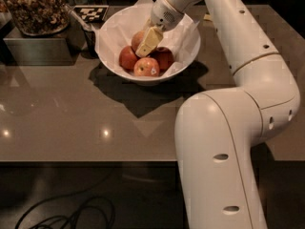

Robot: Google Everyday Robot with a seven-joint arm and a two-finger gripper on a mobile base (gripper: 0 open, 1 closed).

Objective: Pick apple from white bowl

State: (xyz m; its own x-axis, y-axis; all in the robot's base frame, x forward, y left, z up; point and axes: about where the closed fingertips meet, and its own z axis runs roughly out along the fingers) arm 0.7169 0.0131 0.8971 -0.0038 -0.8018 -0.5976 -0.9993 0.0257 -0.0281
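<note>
Apple [136, 37] sits at the far side of the white bowl [185, 65], on top of the crumpled paper lining and a bit higher than the others. The gripper [147, 42] is down in the bowl right against its right flank, covering part of it, and honestly I can't tell whether it's spread or clamped.

Handling guess: firm, roundish, some weight to it, with smooth waxy skin that can squirt out of a pinch. I'd grab across the widest part, not near the top.

Room is tight. A dark red apple [127, 58] and another [164, 57] crowd it from the near side, with a smaller red-yellow apple [147, 67] in front. The bowl wall rises just behind it, so straight up looks like the clean way out. The snack tray [33, 13] sits far left on the surface [71, 118], well apart.
</note>
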